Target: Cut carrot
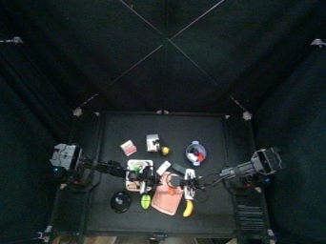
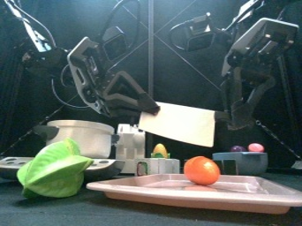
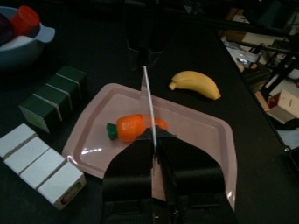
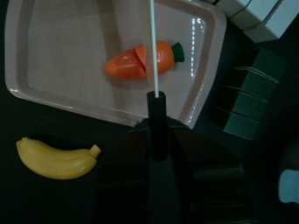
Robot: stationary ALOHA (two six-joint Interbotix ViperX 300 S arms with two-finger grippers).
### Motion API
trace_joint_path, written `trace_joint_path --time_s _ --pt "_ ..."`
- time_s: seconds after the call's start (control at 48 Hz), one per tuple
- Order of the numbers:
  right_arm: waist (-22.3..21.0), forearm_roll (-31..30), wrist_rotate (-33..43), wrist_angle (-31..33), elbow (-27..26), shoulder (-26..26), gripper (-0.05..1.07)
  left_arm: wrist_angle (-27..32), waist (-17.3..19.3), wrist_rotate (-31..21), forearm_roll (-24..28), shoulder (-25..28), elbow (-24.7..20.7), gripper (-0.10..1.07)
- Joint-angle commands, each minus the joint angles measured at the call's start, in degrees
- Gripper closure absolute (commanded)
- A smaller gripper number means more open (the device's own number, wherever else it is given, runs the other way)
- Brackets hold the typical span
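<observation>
An orange carrot (image 2: 202, 170) with a green stub lies on a pink tray (image 2: 200, 196). The wrist views show the carrot (image 3: 131, 128) (image 4: 138, 59) near the middle of the tray (image 3: 198, 157) (image 4: 59, 61). A broad-bladed knife (image 2: 179, 124) hangs just above the carrot, its blade running across it. My right gripper (image 4: 156, 131) is shut on the black handle. At the blade's other end, my left gripper (image 3: 155, 150) is closed on the blade. In the front view, my left gripper (image 2: 144, 104) and my right gripper (image 2: 232, 119) flank the knife.
A banana (image 3: 195, 83) (image 4: 55, 157) lies on the table beside the tray. A green star fruit sits at the front left, with a white pot (image 2: 77, 137) behind it. Green and white blocks (image 3: 52, 92) line one side of the tray. A bowl (image 3: 24, 48) holds small fruit.
</observation>
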Motion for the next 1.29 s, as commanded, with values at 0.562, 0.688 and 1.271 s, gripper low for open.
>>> trace_joint_path --time_s 0.562,0.688,1.271 --pt "0.1 -0.4 -0.1 0.0 1.9 -0.2 0.55 -0.2 -2.7 0.0 -1.8 1.9 -2.1 0.61" --pt "0.1 -0.5 -0.1 -0.4 2.2 0.3 0.55 -0.2 -2.8 0.1 -1.8 2.5 -2.1 0.61" --pt "-0.5 -1.8 0.6 -1.3 2.0 2.1 0.55 -0.2 -2.3 1.0 -1.8 4.2 -1.9 0.61"
